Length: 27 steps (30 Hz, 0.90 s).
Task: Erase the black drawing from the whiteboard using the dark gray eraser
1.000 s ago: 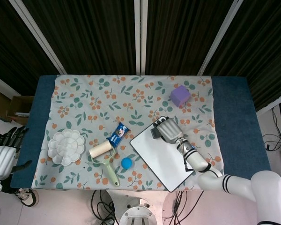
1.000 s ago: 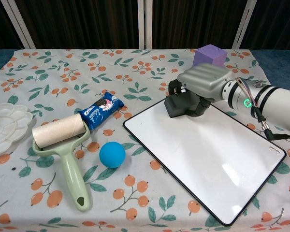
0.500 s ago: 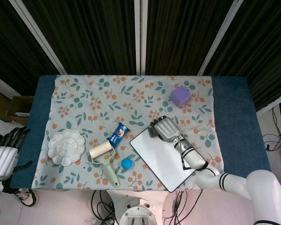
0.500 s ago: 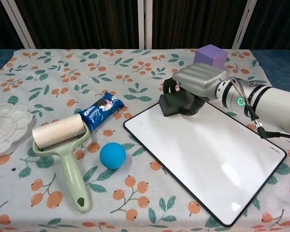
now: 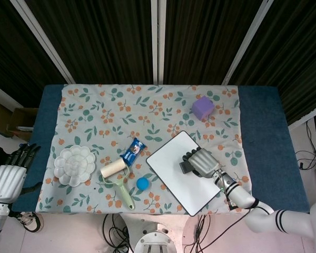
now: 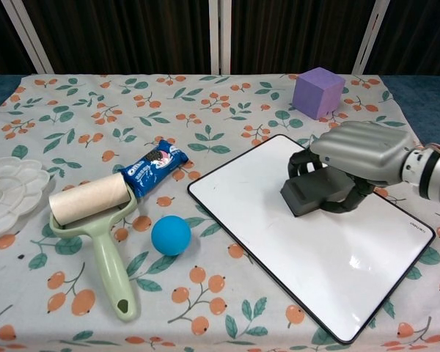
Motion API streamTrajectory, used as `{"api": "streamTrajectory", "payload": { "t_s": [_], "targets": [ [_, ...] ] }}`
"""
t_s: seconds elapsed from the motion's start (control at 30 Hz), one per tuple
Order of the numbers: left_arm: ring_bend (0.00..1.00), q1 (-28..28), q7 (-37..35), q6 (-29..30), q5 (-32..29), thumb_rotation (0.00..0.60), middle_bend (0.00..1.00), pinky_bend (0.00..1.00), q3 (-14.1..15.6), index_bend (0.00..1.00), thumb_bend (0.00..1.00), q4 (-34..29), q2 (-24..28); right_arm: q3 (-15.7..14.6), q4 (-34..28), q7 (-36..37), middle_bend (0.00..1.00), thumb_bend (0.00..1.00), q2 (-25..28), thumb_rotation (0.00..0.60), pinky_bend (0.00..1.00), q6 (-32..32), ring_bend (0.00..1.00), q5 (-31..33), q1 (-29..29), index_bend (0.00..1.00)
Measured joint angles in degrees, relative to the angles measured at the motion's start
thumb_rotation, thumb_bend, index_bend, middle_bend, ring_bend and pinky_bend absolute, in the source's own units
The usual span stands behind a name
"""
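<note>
Eraser (image 6: 317, 193) under right hand (image 6: 361, 152) fingers — prob. gripped, on whiteboard (image 6: 271, 235).

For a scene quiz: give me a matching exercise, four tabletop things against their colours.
Things:
1. cube
2. ball
3. lint roller handle
4. paint palette

Colours:
A. white
B. pale green
C. purple
D. blue

Pairs: 1-C, 2-D, 3-B, 4-A
</note>
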Motion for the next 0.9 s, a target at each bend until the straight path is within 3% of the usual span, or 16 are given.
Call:
{"api": "streamTrajectory", "payload": {
  "t_s": [0.43,0.53,0.67,0.9],
  "targets": [
    [0.04,0.2,-0.2,0.4,-0.3,0.6,0.07,0.16,-0.1,0.08,0.0,-0.3,0.4,-7.0,-8.3,6.7,0.8,0.32,9.4,0.6,0.81,6.5,0.71,-9.2,-6.4,0.92],
    [0.04,0.1,0.2,0.4,-0.1,0.6,0.07,0.16,-0.1,0.08,0.0,-0.5,0.4,-7.4,-8.9,8.0,0.8,0.32,11.3,0.6,0.81,7.2,0.71,-10.0,-7.1,0.92],
    [0.04,0.0,0.7,0.4,0.1,0.6,0.07,0.16,-0.1,0.08,0.0,-1.0,0.5,-5.3,-8.6,9.7,0.8,0.32,11.9,0.6,0.81,8.4,0.71,-9.7,-7.2,0.93],
    [0.04,-0.4,1.5,0.0,0.2,0.6,0.07,0.16,-0.2,0.08,0.0,-1.6,0.4,2.6,-0.7,11.5,0.8,0.32,9.5,0.6,0.81,13.2,0.71,-8.2,-6.5,0.93]
  ]
}}
